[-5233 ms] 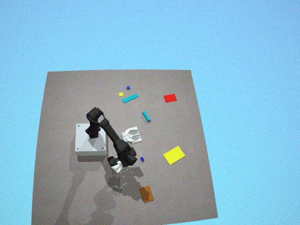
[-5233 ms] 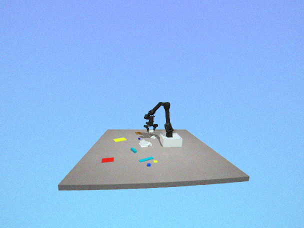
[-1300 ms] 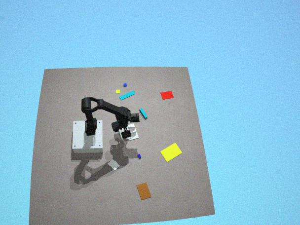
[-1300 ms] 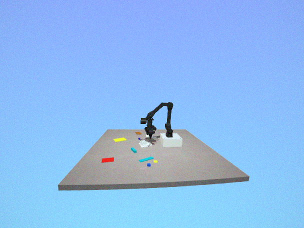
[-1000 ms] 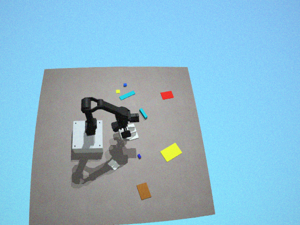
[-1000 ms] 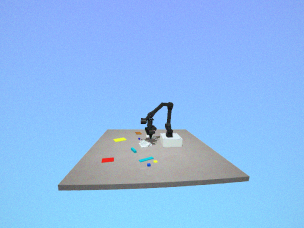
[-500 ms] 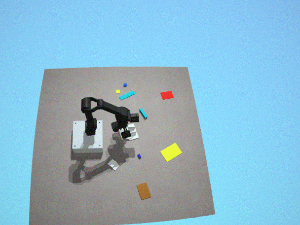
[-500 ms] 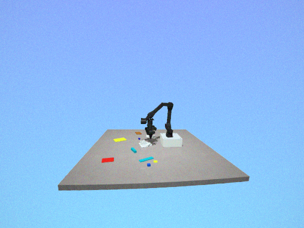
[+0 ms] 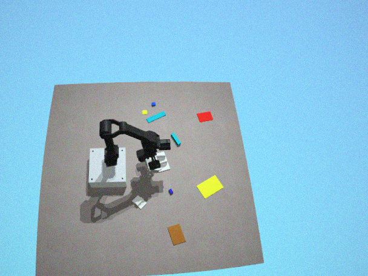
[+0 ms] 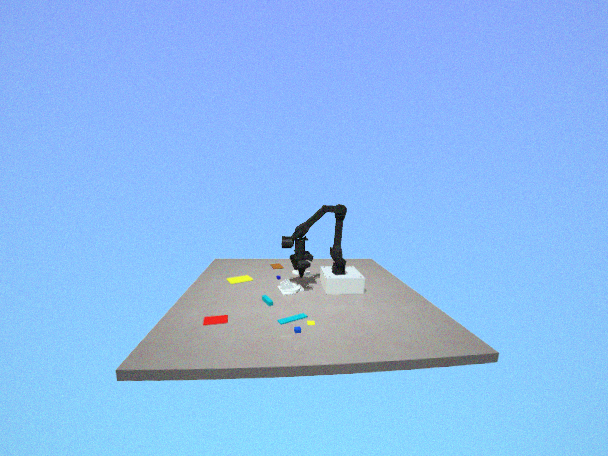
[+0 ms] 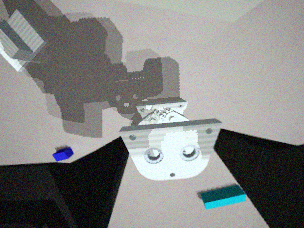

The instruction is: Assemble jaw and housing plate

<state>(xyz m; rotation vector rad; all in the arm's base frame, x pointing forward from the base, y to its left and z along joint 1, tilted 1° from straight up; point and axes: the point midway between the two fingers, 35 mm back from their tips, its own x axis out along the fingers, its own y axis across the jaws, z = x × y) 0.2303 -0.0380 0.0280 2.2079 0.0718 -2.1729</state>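
My gripper is shut on the white housing plate. In the wrist view the plate has two round sockets and a raised wall with a small hole near each end. It is held above the table, apart from the white gripper base. The base lies below and beyond it, and the plate hides part of it in the wrist view. White parts with fine detail show on the base, but pins, jaws and gear mesh are too small or hidden to tell.
A small white piece lies partly in the arm's shadow. A blue block and a short cyan bar lie nearby. The white robot pedestal stands beside. A yellow sheet lies farther out.
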